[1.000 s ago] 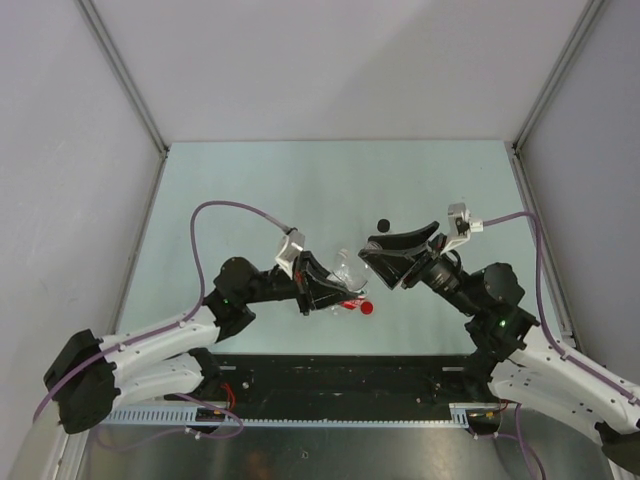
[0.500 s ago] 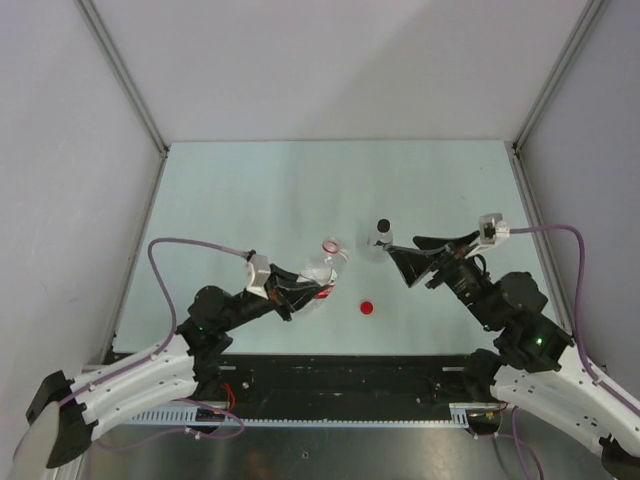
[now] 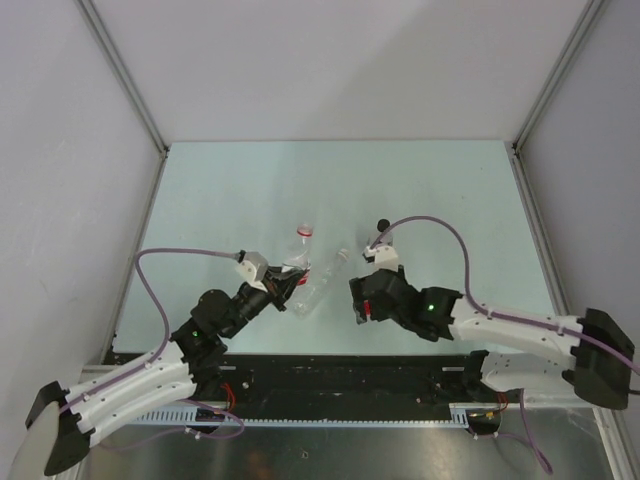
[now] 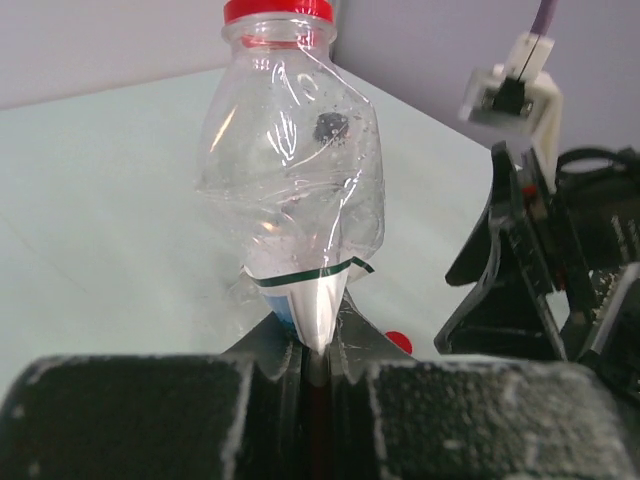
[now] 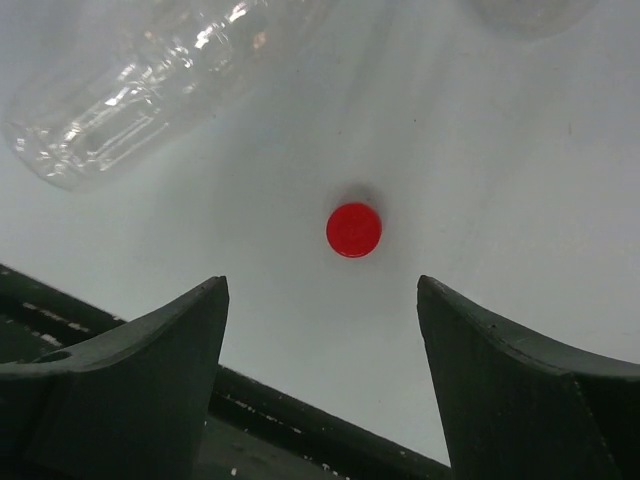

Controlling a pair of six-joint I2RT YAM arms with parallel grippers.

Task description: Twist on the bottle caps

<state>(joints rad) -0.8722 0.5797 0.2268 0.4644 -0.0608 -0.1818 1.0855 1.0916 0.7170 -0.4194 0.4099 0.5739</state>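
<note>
left claw [image 4: 318, 355] clamped on bottle [image 4: 295, 150] base | right claw [image 5: 320, 300] wide open, empty, above red cap [image 5: 353, 229] | risk: thin bottle may buckle, slip

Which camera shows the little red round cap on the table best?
The right wrist view: the round red plastic cap lies whole on the table. The left wrist view shows most of it, but small; in the top view, the right arm mostly covers it.

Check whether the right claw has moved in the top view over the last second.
Yes. The right claw has swung toward the table's near edge, and now hangs open over the red cap.
</note>
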